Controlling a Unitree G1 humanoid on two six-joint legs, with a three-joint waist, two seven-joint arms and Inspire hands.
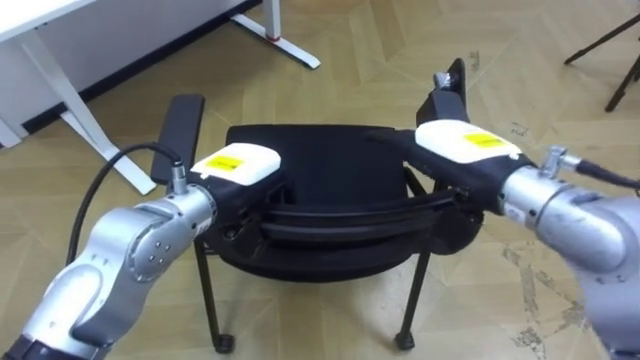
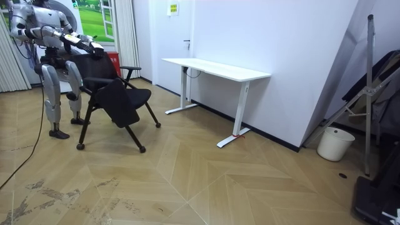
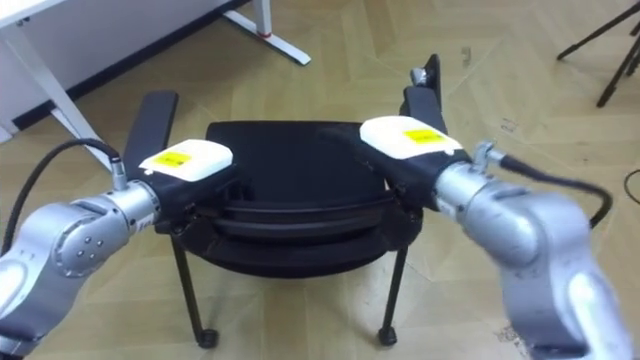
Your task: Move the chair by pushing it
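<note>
The desk [image 1: 60,15] stands off to my left. My left hand [image 1: 236,163] rests on the left end of the chair's back, fingers hidden over its edge, so I cannot tell their grip. The chair [image 1: 330,165] stands on the floor [image 1: 360,40] right before me, seat facing away. My right hand [image 1: 466,140] sits on the right end, fingers likewise hidden.
</note>
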